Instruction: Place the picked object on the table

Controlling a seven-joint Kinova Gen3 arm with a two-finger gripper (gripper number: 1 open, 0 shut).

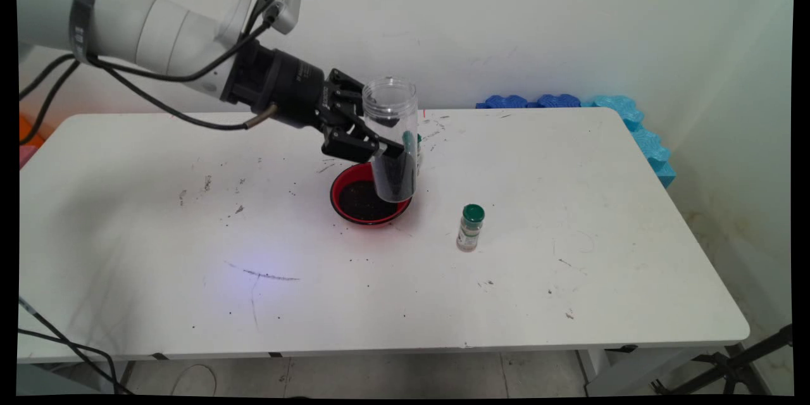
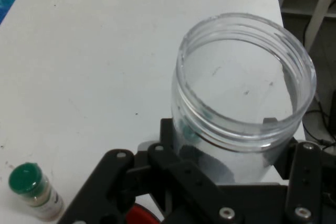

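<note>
My gripper (image 1: 397,150) is shut on a clear plastic jar (image 1: 392,139), held upright above the table with its open mouth up. In the hand view the jar (image 2: 244,103) fills the right half, its rim wide open, with my gripper (image 2: 231,182) clamped on its lower body. Dark material shows in the jar's lower part. Directly below the jar sits a red bowl (image 1: 342,185) holding dark grains. A small bottle with a green cap (image 1: 470,228) stands to the right of the bowl, and another behind the jar, seen at lower left of the hand view.
Dark specks and smudges are scattered over the white table (image 1: 190,253). Blue foam pieces (image 1: 633,120) line the table's far right corner and edge. Black cables hang at the left, and a dark stand leg (image 1: 734,367) shows below the table's right corner.
</note>
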